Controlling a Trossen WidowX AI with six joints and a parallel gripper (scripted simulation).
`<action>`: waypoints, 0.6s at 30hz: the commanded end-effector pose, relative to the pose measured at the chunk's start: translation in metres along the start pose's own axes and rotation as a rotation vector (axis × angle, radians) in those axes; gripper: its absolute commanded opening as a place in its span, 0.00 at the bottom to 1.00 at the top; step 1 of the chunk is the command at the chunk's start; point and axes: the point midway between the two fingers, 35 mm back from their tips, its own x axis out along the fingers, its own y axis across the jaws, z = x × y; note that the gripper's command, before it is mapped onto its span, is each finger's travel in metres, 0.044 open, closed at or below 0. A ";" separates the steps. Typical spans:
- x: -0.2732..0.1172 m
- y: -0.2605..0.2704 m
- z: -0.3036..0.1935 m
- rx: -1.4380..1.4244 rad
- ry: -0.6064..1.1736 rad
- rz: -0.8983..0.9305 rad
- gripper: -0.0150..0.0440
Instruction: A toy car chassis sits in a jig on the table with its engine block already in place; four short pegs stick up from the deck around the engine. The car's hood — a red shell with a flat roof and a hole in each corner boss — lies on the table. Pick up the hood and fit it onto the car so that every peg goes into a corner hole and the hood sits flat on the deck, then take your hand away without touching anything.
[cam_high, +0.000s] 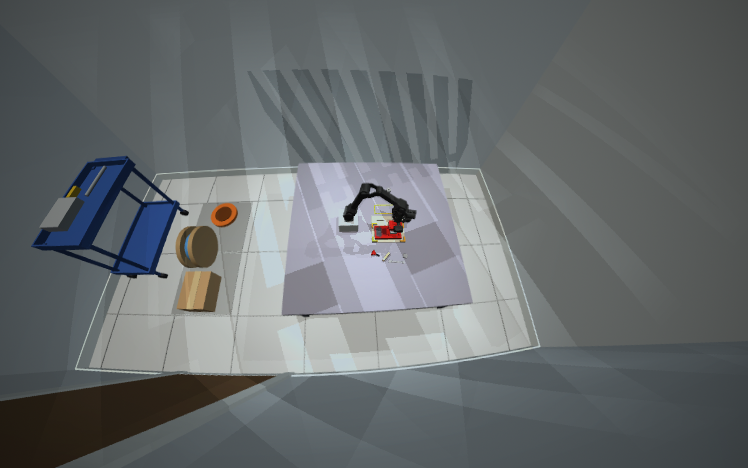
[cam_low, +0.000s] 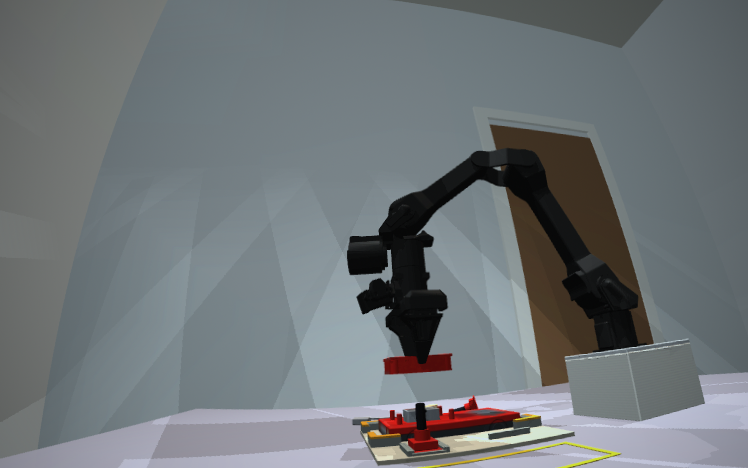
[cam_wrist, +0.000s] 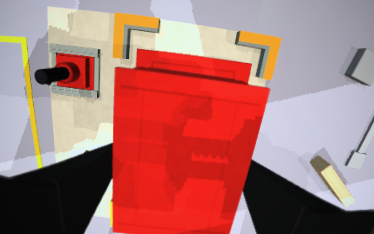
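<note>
Pinched the red hood (cam_high: 392, 224) (cam_low: 397, 365) (cam_wrist: 185, 125) between both fingers of the gripper (cam_high: 398, 226) (cam_low: 421, 361) (cam_wrist: 181, 158), roughly level in the air. Held it above the red chassis (cam_high: 381, 234) (cam_low: 490, 420) (cam_wrist: 195, 60), well apart from the upright pegs (cam_low: 392, 415). Saw the chassis set in its pale jig (cam_high: 404, 240) (cam_low: 386, 455) (cam_wrist: 80, 130), slightly nearer the tabletop's (cam_high: 342, 286) (cam_low: 220, 430) (cam_wrist: 305, 125) right edge than its left, viewed from above. Spotted a cream block (cam_high: 386, 256) (cam_wrist: 332, 181) and a small red part (cam_high: 374, 253) between jig and lower tabletop edge
</note>
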 end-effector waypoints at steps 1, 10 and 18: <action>0.006 0.001 0.000 -0.012 0.004 -0.001 0.25; 0.049 -0.003 -0.002 -0.012 0.004 -0.002 0.25; 0.050 -0.005 -0.004 -0.012 0.004 -0.002 0.25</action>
